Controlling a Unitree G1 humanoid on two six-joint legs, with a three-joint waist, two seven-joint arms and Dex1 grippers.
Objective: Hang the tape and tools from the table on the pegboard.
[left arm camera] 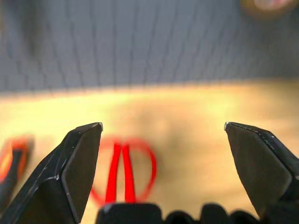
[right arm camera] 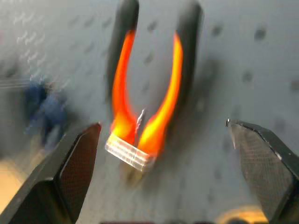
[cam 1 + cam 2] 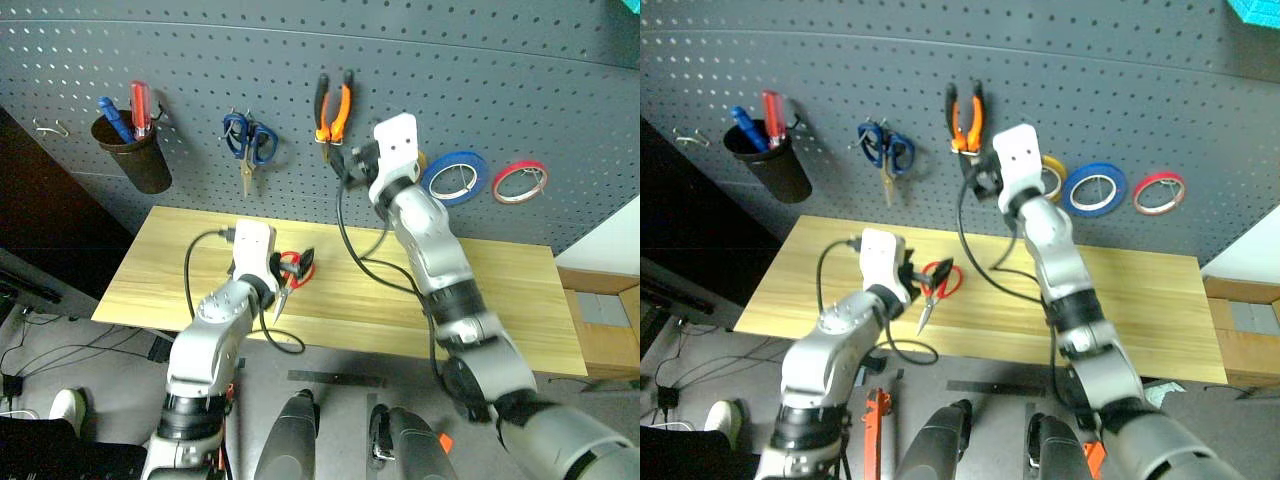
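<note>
Left gripper spread wide, empty, hovering just over the red-handled scissors lying on the light wooden table, blade tip pointing toward 7 o'clock. Right gripper also spread, empty, just off the orange-and-black pliers hanging on the pegboard. Blue tape hangs at 3 o'clock of the pliers, red roll beyond it; blue-handled scissors at 9 o'clock.

Risks: right fingers close to the pliers, a sideways swing could knock them off the hook. Left grasp on thin flat scissor loops may slip or pinch one loop only, letting the blades swing open.
</note>
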